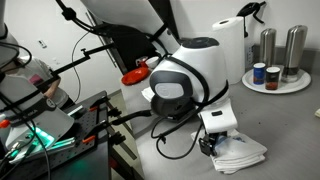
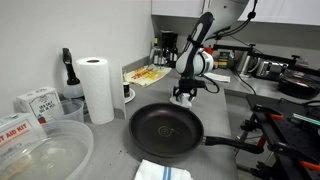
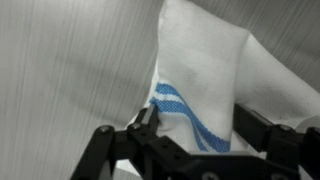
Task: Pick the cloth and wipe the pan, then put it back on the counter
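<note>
blue-striped cloth (image 3: 215,85) fills the wrist view, between the open jaws; no writing is readable there.

Cloth (image 1: 240,152): white, blue-striped, rumpled, lying on grey worktop (image 1: 290,125). Pan (image 2: 165,131): round, black, upright on worktop, handle extending sideways.

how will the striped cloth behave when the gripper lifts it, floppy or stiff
Probably floppy: in the wrist view the cloth rises between the fingers of the gripper in soft folds. It looks thin and light, so it should drape and sag. The loose layers may unfold.
</note>
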